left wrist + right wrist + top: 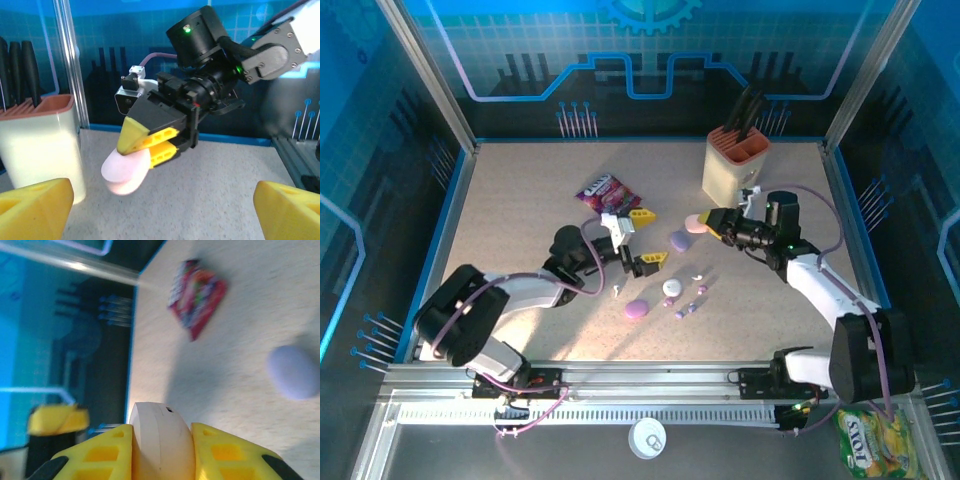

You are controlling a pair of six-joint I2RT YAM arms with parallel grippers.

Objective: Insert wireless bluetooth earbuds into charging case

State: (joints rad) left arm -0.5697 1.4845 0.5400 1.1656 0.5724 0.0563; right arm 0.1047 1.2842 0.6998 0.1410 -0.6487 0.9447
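Note:
My right gripper [708, 222] is shut on a pale pink oval charging case [695, 224], held well above the table at centre right. In the right wrist view the case [162, 440] sits squeezed between both yellow fingers. The left wrist view shows the same case [125, 172] sticking out of the right gripper [150, 145]. My left gripper [648, 237] stands open and holds nothing, facing the case from the left; its fingertips [35, 207] frame the left wrist view. Several tiny earbuds [697, 277] lie scattered on the table in front of both grippers.
A lilac case [680, 240] lies between the grippers, also visible as the lilac case [293, 372]. A white case [672, 288] and a purple case [637, 308] lie by the earbuds. A candy packet [603, 192] lies behind, and a knife block [735, 165] stands at the back right.

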